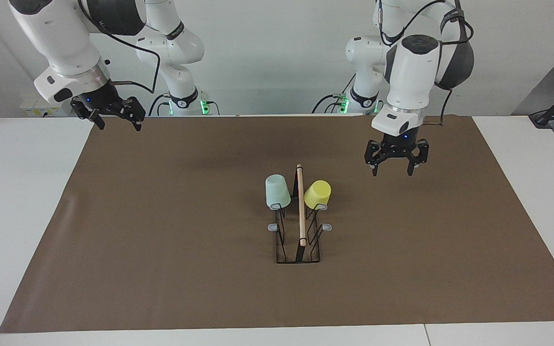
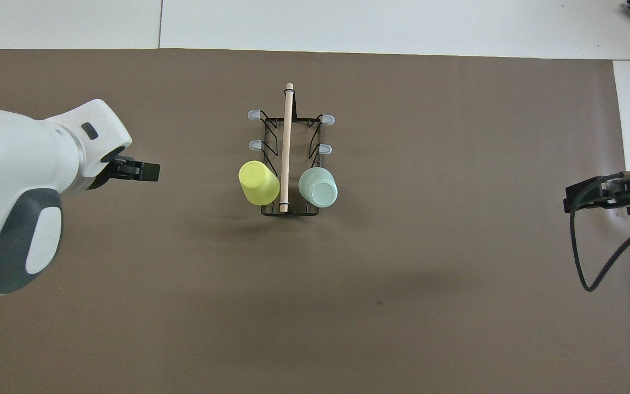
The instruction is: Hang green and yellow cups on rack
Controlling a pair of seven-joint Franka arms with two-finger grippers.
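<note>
The black wire rack with its wooden rod stands mid-table; it also shows in the overhead view. The mint green cup hangs upside down on the rack's prong nearest the robots, on the right arm's side. The yellow cup hangs tilted on the matching prong on the left arm's side. My left gripper is open and empty, up over the mat beside the rack. My right gripper is open and empty, over the mat's edge at its own end.
A brown mat covers most of the white table. The rack's other grey-tipped prongs are bare. A black cable hangs from the right arm.
</note>
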